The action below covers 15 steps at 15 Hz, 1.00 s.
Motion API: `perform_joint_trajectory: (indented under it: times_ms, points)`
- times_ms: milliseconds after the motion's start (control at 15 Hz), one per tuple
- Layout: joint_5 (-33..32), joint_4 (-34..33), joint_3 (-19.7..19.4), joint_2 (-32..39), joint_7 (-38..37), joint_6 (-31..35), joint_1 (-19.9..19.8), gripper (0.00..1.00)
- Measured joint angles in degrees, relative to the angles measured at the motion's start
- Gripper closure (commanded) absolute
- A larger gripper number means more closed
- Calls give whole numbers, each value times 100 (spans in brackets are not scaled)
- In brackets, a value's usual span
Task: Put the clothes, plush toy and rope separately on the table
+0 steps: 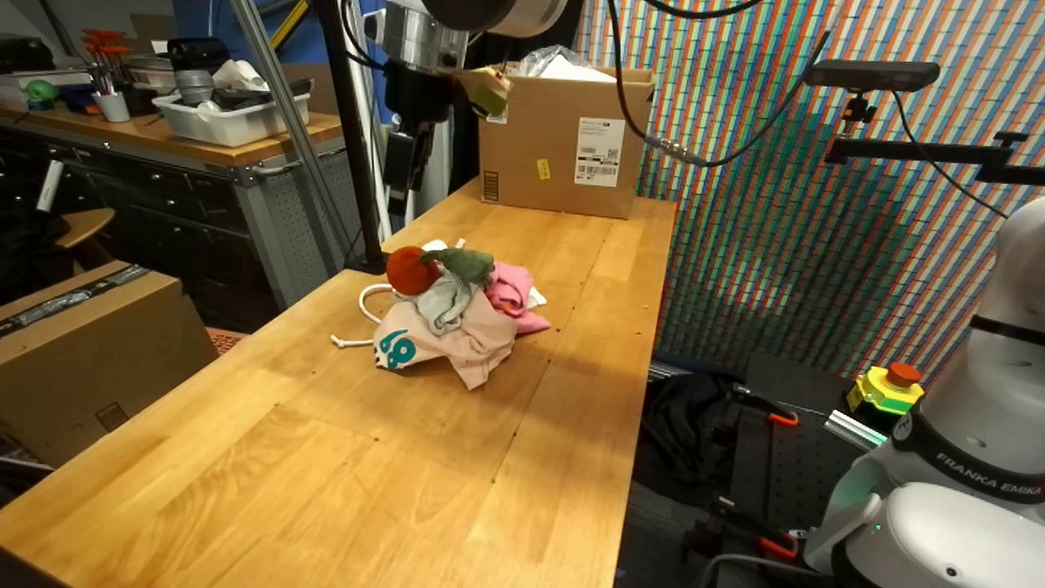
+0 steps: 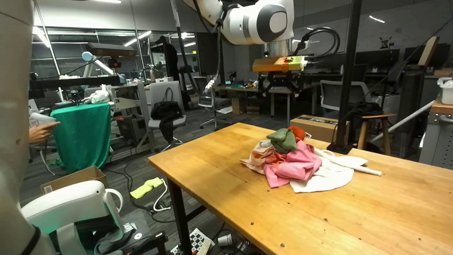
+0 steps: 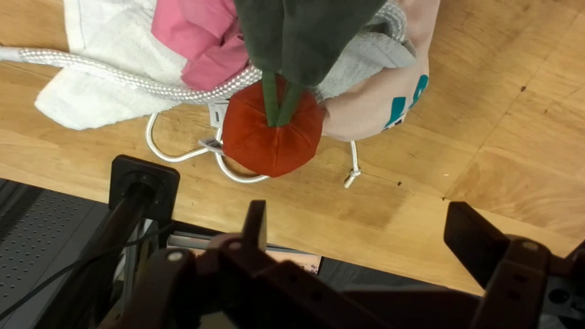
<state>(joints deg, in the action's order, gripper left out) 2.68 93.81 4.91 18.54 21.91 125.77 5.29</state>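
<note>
One heap lies on the wooden table. The plush toy is a red ball with dark green leaves on top of the heap; it also shows in both exterior views. Under it are a pink cloth, a white cloth, a grey cloth and a peach cloth with drawstrings. A thick white braided rope runs through the heap, partly hidden; its end sticks out in an exterior view. My gripper is open and empty, above the table and apart from the heap.
A black post stands at the table edge close to the heap. A cardboard box stands at one end of the table. In the wrist view the table edge runs below the gripper fingers.
</note>
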Motion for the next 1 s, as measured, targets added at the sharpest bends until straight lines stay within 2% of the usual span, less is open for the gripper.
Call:
perform_joint_trajectory:
  times_ms: [733,1000]
  points:
    - [-1372,-670,-125,1226,-650,452,22,0]
    - [-1586,-920,-235,1566,-910,500,52,0]
